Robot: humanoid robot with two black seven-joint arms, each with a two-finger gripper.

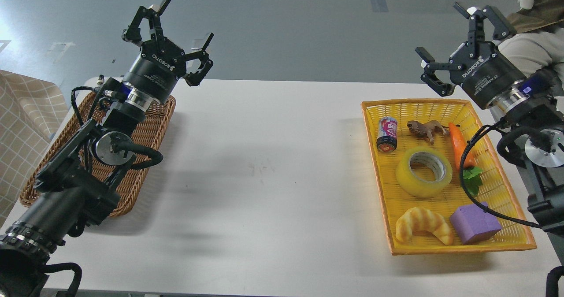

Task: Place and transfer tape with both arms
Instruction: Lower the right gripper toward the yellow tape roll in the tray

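Note:
The tape, a yellowish translucent roll with a pale core, lies flat in the middle of the yellow tray at the right. My right gripper is open and empty, raised above the tray's far right corner, well clear of the tape. My left gripper is open and empty, raised above the far end of the brown wicker basket at the left.
The tray also holds a small can, a brown toy animal, a toy carrot, a croissant and a purple block. The white table spans between basket and tray. A person sits at far right.

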